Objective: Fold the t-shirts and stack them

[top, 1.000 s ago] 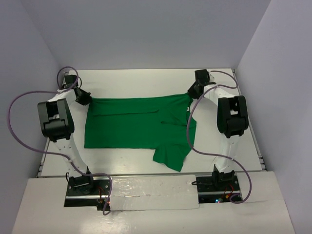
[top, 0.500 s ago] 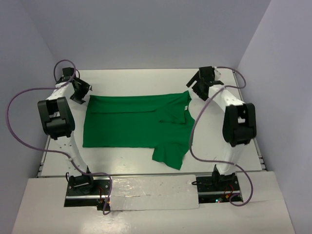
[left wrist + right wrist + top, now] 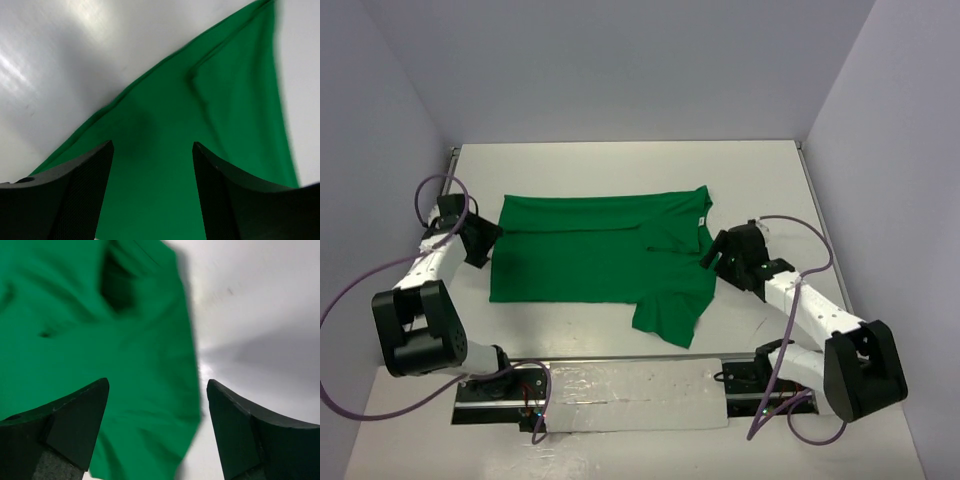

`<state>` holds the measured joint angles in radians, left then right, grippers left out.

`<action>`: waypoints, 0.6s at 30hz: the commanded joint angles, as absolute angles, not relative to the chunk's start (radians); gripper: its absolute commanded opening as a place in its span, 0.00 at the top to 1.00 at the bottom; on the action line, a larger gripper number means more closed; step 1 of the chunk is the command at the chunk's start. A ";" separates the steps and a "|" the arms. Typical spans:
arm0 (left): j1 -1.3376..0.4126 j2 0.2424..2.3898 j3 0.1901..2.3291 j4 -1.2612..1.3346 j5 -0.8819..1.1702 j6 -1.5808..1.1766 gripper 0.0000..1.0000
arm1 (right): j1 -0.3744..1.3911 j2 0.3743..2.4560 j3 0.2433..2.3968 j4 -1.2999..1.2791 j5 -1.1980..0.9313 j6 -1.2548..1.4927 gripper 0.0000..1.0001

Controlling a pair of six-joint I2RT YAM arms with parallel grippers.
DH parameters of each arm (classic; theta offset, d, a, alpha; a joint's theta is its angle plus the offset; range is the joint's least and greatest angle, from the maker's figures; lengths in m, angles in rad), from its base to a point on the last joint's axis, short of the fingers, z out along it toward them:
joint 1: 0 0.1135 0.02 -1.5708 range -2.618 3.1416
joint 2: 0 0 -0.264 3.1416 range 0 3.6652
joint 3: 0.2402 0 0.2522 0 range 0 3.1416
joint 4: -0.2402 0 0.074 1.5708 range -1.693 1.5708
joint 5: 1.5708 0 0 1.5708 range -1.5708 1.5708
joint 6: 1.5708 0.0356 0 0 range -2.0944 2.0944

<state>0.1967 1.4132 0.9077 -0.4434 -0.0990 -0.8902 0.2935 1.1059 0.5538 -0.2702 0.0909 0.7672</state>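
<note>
a white table [image 3: 620, 165] sits inside pale lilac walls [image 3: 620, 60], with both arm bases along its near edge. the green t-shirt [image 3: 590, 255] lies spread in the middle of the table, turned sideways, its collar end to the right and its hem to the left. a fold line runs across its far part, a small white label [image 3: 703, 221] shows near the far right corner, and one sleeve [image 3: 668, 318] juts toward the near edge.

the left gripper [image 3: 483, 240] is low at the shirt's left edge, pointing in at the hem. in its wrist view the two dark fingers [image 3: 70, 195] stand well apart, with green cloth below the gap and bare table beyond the cloth's edge.

the right gripper [image 3: 720, 252] is low at the shirt's right edge, just beside the collar end. its fingers [image 3: 250, 435] are spread wide too, above the cloth's border, green on one side and white table on the other. neither pair holds anything. the right wrist view is blurred, so whether those fingertips touch the cloth is hard to say.

purple cables [image 3: 355, 290] loop from both arms.
</note>
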 commanded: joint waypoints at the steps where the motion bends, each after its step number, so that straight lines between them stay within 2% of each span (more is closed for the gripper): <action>1: 0.195 1.456 0.826 -0.364 -0.020 -0.909 0.29 | 0.278 1.208 0.580 -0.189 0.051 0.824 0.14; 8: 0.192 1.451 0.818 -0.359 -0.020 -0.907 0.30 | 0.222 1.436 0.696 -0.130 0.023 0.833 0.09; 15: 0.193 1.457 0.816 -0.364 -0.015 -0.904 0.31 | 0.216 1.591 0.777 -0.077 0.017 0.882 0.13; 18: 0.193 1.452 0.813 -0.366 -0.012 -0.902 0.31 | 0.215 1.631 0.795 -0.067 0.025 0.907 0.50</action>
